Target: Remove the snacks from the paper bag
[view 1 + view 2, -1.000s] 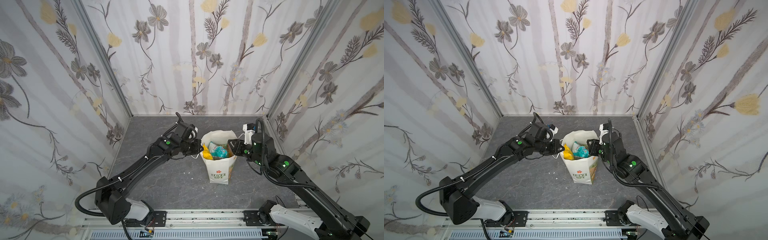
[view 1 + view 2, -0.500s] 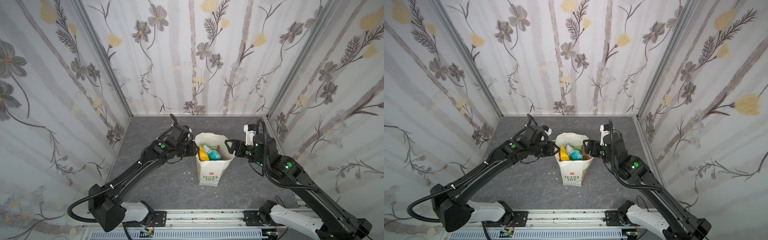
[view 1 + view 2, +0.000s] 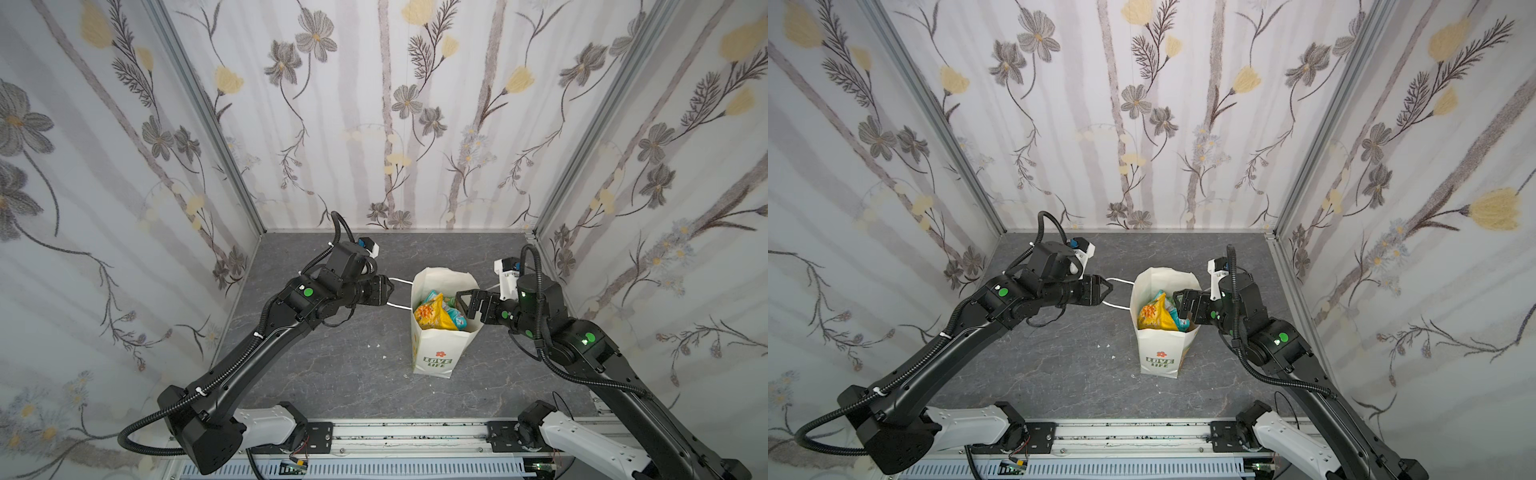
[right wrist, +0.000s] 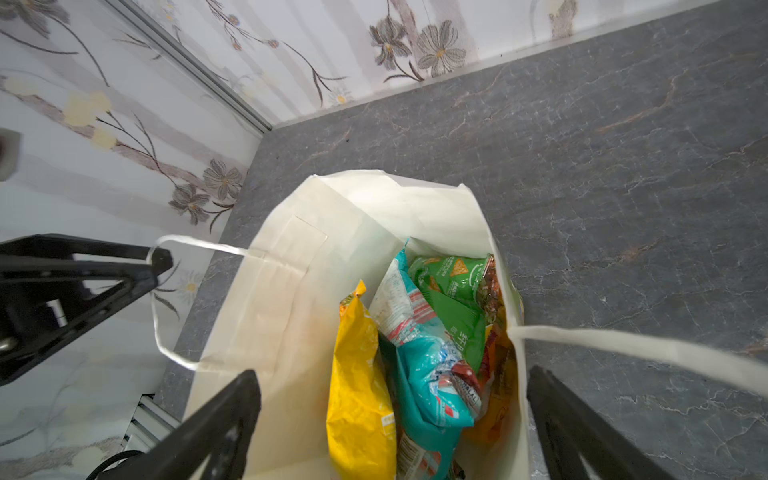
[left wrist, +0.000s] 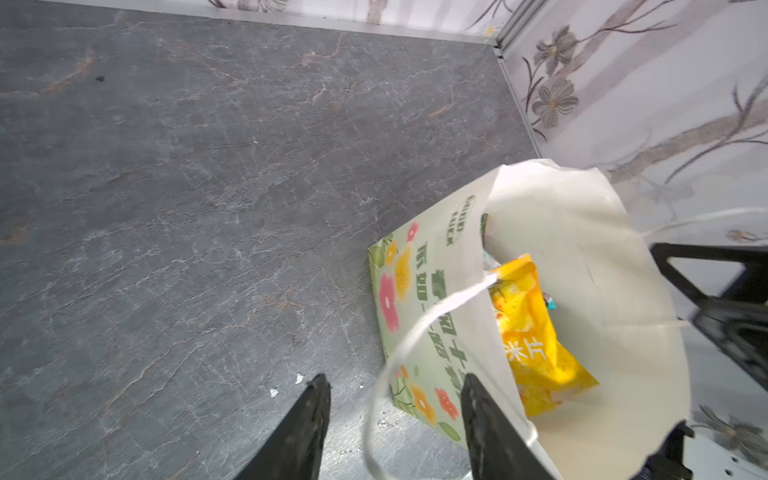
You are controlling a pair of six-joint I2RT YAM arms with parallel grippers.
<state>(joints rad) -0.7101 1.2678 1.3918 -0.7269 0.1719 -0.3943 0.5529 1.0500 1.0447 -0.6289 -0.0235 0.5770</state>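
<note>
Grey tabletop [image 3: 332, 365], snacks [image 3: 434, 311] in paper bag [image 3: 436, 349], right end effector [image 3: 467, 305] spread wide

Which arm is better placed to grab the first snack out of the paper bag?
Right. The right gripper hangs over the open mouth of the paper bag, jaws wide, with the yellow pouch and teal packet beneath. The left gripper sits outside the bag, its jaws at the cord handle.

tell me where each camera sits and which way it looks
Top views: high behind left arm and right arm, looking down at the bag; both show.
Left wrist: beside the bag, facing its handle; left gripper shows.
Right wrist: above the bag mouth, facing the snacks; right gripper shows.
Shared: both wrist views show the yellow pouch.
</note>
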